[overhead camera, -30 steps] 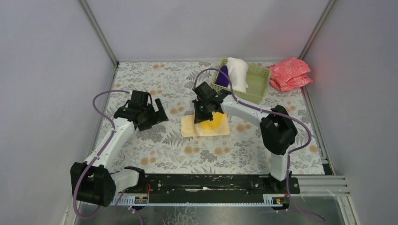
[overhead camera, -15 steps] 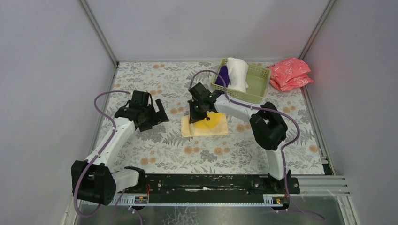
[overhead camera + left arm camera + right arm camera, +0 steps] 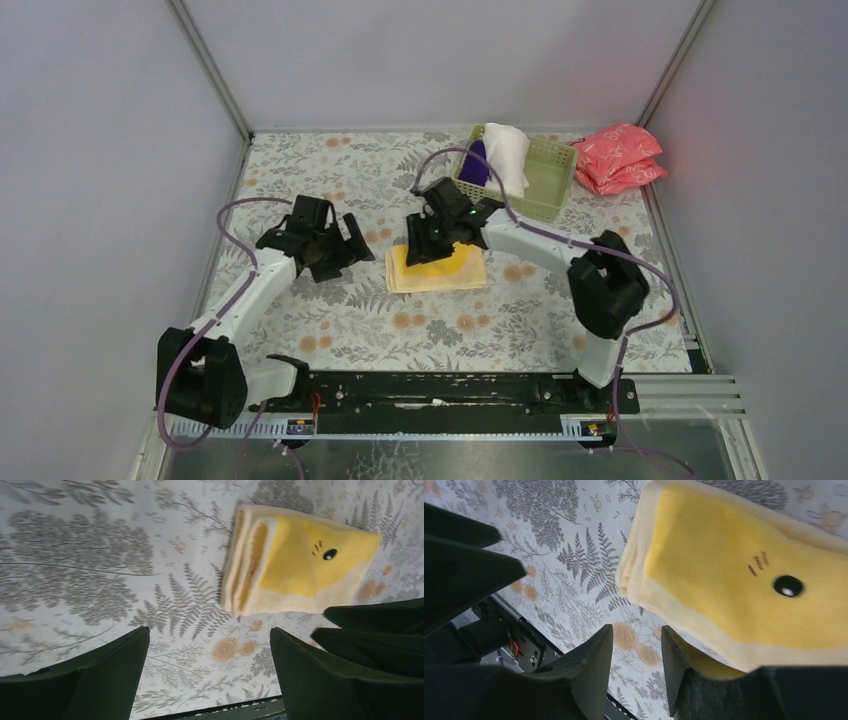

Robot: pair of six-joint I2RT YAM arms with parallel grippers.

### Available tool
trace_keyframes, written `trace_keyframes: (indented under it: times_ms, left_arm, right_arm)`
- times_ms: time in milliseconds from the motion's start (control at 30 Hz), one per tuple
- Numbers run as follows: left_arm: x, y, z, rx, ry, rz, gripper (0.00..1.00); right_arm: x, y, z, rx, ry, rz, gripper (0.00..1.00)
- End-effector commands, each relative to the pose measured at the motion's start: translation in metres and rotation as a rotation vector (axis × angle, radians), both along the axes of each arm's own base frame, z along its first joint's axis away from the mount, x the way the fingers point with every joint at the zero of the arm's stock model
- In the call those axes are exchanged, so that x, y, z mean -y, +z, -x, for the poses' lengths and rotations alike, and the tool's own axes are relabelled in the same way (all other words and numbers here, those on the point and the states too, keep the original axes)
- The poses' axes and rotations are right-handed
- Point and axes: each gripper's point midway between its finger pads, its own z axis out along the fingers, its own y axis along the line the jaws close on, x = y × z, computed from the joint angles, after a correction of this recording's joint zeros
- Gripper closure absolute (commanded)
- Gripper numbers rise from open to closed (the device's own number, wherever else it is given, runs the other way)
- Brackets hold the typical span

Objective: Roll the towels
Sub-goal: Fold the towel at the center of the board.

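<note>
The yellow towel (image 3: 445,272) lies flat on the table (image 3: 330,320), near the middle. It is folded, not rolled. The left wrist view shows its layers at one edge. On top is a bright yellow patch with a small black eye and three little brown lines.

The right gripper (image 3: 636,630) hangs over the far left corner of the yellow towel. Its two fingers stand a little apart, and only the table shows between them. It holds nothing. Both fingers are well above the towel, and neither touches it.

The left gripper (image 3: 208,632) is above the table, just to the left of the yellow towel. Its fingers are wide apart, with nothing in them.

A green basket (image 3: 555,160) sits at the far side of the table, right of the middle. The white towel (image 3: 506,155) sticks up out of it. The purple towel (image 3: 477,165) is in the basket too, at its left end, touching the white one. Pink packets (image 3: 620,158) lie in the far right corner, just beside the basket.
</note>
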Motion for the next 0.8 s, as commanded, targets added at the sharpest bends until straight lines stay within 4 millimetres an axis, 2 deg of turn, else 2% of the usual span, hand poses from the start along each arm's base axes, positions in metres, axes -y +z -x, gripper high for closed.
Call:
trace_keyframes:
  times_ms: [0,67,167,267,400,467,533,633,667,767]
  left_arm:
    - [0.041,0.014,-0.014,0.057,-0.052,0.107,0.12]
    - [0.057,0.019,-0.018,0.069,-0.072,0.122,0.14]
    - [0.084,0.018,-0.024,0.061,-0.107,0.141,0.18]
    - [0.109,0.013,-0.032,0.05,-0.141,0.154,0.25]
    - [0.131,-0.005,-0.042,0.029,-0.168,0.134,0.47]
    - [0.129,-0.022,-0.046,0.005,-0.153,0.094,0.59]
    - [0.118,-0.045,-0.048,-0.028,-0.12,0.021,0.66]
    - [0.095,-0.08,-0.042,-0.113,-0.066,-0.066,0.72]
    - [0.087,-0.091,-0.038,-0.145,-0.05,-0.083,0.73]
    - [0.068,-0.109,-0.027,-0.199,-0.011,-0.107,0.75]
  right_arm:
    - [0.06,0.032,-0.031,0.107,-0.092,-0.039,0.53]
    - [0.09,0.024,-0.036,0.102,-0.139,-0.034,0.54]
    - [0.122,0.018,-0.042,0.105,-0.193,-0.051,0.55]
    - [0.137,0.01,-0.044,0.093,-0.214,-0.078,0.56]
    - [0.143,-0.003,-0.046,0.072,-0.213,-0.094,0.58]
    - [0.143,-0.008,-0.047,0.072,-0.207,-0.094,0.6]
    - [0.141,-0.015,-0.045,0.055,-0.192,-0.096,0.63]
    - [0.139,-0.025,-0.038,0.022,-0.164,-0.097,0.68]
    - [0.14,-0.037,-0.033,-0.01,-0.158,-0.086,0.69]
    - [0.141,-0.053,-0.02,-0.066,-0.141,-0.085,0.71]
